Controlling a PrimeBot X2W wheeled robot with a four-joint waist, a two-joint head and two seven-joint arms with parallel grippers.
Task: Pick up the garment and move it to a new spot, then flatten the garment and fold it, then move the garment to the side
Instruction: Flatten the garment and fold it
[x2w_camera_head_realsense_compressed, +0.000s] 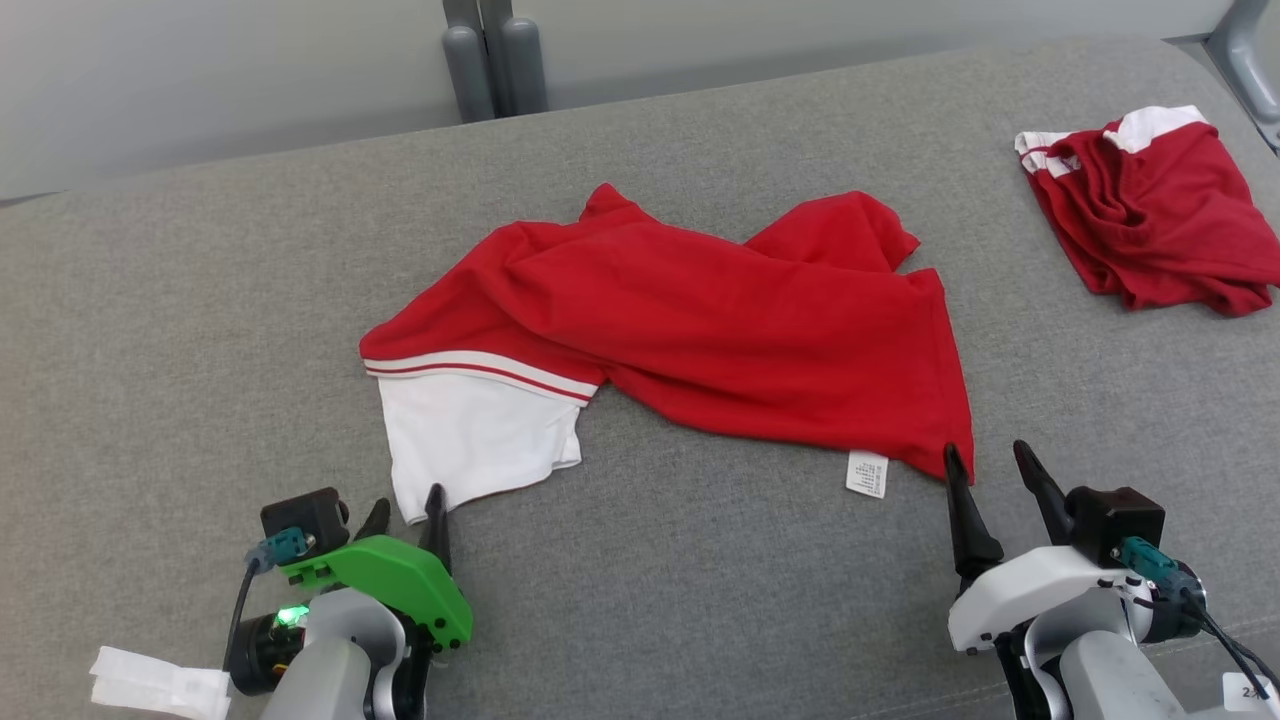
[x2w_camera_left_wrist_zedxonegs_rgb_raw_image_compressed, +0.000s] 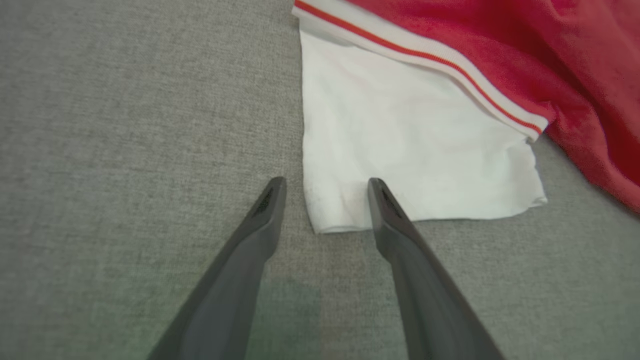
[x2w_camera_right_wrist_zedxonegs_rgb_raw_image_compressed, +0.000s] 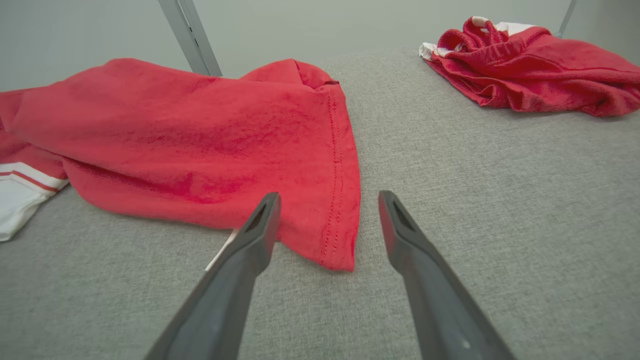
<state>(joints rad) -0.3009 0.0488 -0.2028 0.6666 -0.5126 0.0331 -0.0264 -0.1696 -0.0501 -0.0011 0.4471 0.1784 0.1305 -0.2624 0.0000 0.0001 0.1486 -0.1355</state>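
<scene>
- Head view: your garment (x2w_camera_head_realsense_compressed: 700, 320) lies spread across the middle of the grey worktop (x2w_camera_head_realsense_compressed: 200, 330). Its long axis runs from about 9 to 3 o'clock. The left fingers (x2w_camera_head_realsense_compressed: 436, 512) sit at the white corner (x2w_camera_head_realsense_compressed: 470, 440) at the garment's 7 o'clock. The right fingers (x2w_camera_head_realsense_compressed: 962, 500) sit at the red corner (x2w_camera_head_realsense_compressed: 940, 430) at its 5 o'clock. Each arm is nearest its own corner, so this looks like a two-handed pick. A second garment (x2w_camera_head_realsense_compressed: 1150, 210) lies bunched at 2 o'clock, well apart.
- Left wrist view: your left fingers (x2w_camera_left_wrist_zedxonegs_rgb_raw_image_compressed: 395, 225) stand well apart and hold nothing. The white corner (x2w_camera_left_wrist_zedxonegs_rgb_raw_image_compressed: 340, 210) sits between their tips at 12 o'clock, and one tip overlaps the cloth.
- Right wrist view: your right fingers (x2w_camera_right_wrist_zedxonegs_rgb_raw_image_compressed: 257, 230) are spread wide and empty. The red corner (x2w_camera_right_wrist_zedxonegs_rgb_raw_image_compressed: 340, 240) points down between them at 12 o'clock, its stitched edge running straight away from you. A short advance should bracket it.
</scene>
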